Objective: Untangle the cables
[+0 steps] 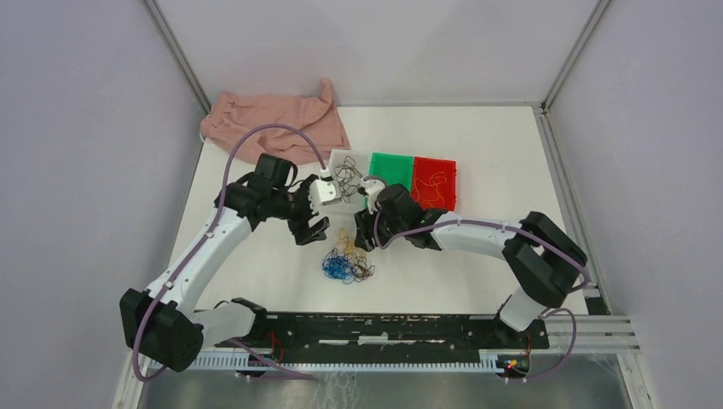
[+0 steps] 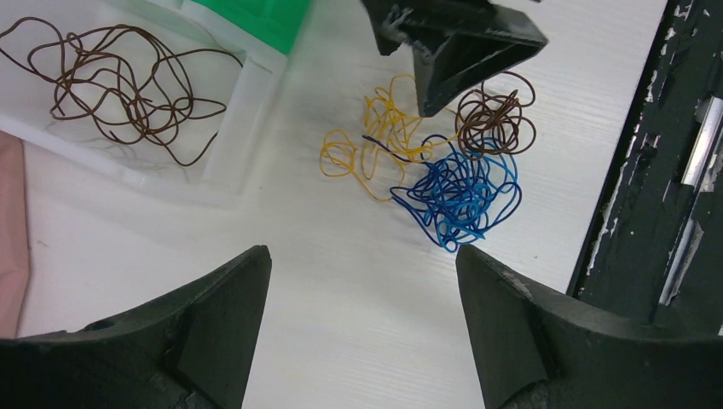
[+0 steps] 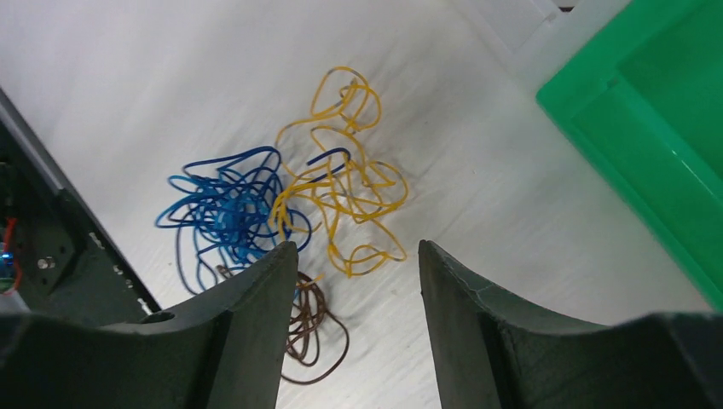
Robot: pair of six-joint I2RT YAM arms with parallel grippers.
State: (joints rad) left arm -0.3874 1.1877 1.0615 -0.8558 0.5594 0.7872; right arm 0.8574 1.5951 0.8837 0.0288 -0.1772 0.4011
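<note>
Hiding a share of the heap, the right end effector [image 3: 356, 249] hangs low over the tangle of cables [image 1: 345, 264], which lies on the white bench [image 1: 443, 281] just in front of the bins, between the two arms. In the right wrist view, the finger on the left of the frame covers part of the dark brown bunch [image 3: 311, 328] and the lower edge of the blue bunch [image 3: 226, 213]. The fingers stand apart, with one loop of the yellow-orange bunch [image 3: 349, 187] lying between the tips and nothing pinched, so it is released; whether a tip touches a strand I cannot tell.

The left end effector [image 2: 360, 260] is released too; its fingers are spread wide above bare bench, near the heap but apart from it. From its camera, the other arm's dark tip cuts across the top of the yellow-orange and brown bunches. The white bin [image 2: 239, 111] is cut off by the frame edge, and the pink cloth [image 1: 273, 128] shows there only as a sliver. From above, the heap is small and its strands are hard to tell apart.

Counted, the heap holds three bunches: one yellow-orange, one blue and one dark brown. They overlap, and a blue strand crosses into the yellow-orange. Two more cables lie in bins: one loose brown cable [image 2: 119, 85] in the white bin and one orange cable [image 1: 436, 186] in the red bin [image 1: 435, 160]. There are three bins in a row, side against side: white, then the green bin [image 3: 665, 102], then red. One cloth lies at the far left of the bench, behind the bins.
</note>
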